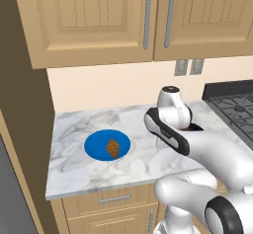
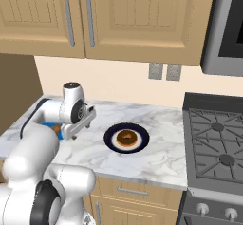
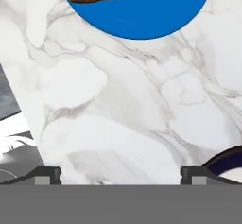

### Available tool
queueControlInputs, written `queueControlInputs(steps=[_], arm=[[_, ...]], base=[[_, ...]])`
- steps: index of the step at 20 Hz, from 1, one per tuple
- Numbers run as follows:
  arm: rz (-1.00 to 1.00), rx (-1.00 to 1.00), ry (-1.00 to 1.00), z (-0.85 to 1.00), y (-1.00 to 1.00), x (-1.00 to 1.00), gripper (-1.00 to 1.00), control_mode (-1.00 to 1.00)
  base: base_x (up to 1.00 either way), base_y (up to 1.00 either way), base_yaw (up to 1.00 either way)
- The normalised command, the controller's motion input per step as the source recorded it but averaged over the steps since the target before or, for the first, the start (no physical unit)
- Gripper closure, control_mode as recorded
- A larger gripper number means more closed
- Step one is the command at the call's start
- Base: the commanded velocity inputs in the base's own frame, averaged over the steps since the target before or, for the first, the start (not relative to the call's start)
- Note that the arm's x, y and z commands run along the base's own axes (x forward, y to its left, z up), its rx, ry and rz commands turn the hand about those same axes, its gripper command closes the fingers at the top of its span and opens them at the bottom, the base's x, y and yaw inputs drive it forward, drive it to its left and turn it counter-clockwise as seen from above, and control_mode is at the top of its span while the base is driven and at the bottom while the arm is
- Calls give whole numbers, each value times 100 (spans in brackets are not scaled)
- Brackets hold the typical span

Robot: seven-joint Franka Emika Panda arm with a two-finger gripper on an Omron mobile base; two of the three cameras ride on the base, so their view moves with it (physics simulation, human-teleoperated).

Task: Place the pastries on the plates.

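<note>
Two plates [image 2: 126,138] hold pastries; stove [image 2: 216,143] stands beside the counter [image 2: 161,157].

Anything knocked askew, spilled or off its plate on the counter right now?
Nothing stands out. The croissant lies on the blue plate, the doughnut sits centred on the navy plate, and both plates lie flat on the marble.

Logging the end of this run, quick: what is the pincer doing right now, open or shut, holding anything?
Pincer: open and holding nothing, tips wide apart above the bare marble counter, between the blue plate and the dark plate.
</note>
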Motion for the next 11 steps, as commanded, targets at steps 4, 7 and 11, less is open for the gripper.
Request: queueControlInputs(steps=[4,7,11], arm=[[-13,0,0,0,0,-49,-100,-100],[-15,0,0,0,2,-55,-100,-100],[-14,0,0,0,0,-44,-100,-100]], base=[[0,0,0],[0,0,0],[0,0,0]])
